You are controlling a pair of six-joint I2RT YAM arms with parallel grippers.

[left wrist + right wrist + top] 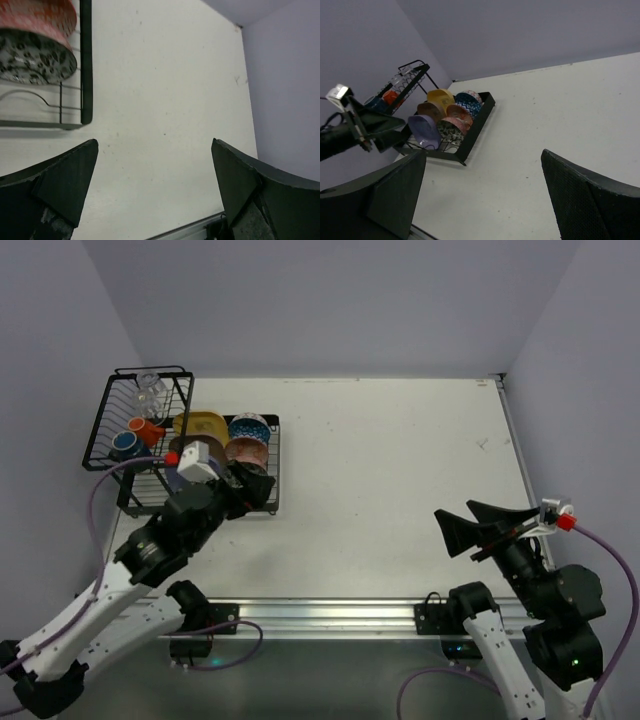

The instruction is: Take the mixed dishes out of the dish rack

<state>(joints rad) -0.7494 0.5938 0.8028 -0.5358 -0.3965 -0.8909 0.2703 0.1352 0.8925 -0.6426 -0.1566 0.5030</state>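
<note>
Both arms are bolted at the near edge of the table, and neither holds anything. Well right of the rack, the right gripper hangs idle with its jaws wide apart, pointed back toward the rack across open tabletop. Much closer in is the left gripper, its jaws spread just as wide over the near right corner of the rack's flat tray. From its wrist view it looks past that corner at bare table, with the speckled bowl up and to the left of the jaws and the reddish bowl just behind it. All the dishes look to be in the rack. The bowls stand on edge in the tray's slots, in a row running away from the arms. Behind them stand the blue-white bowl and a yellow plate, with a lavender plate toward the near left. Farther left, the raised basket holds an orange mug, a dark mug and a glass. I'd say the left arm is placed for the first pick, and it needs to swing left to straddle the speckled bowl's rim.
</note>
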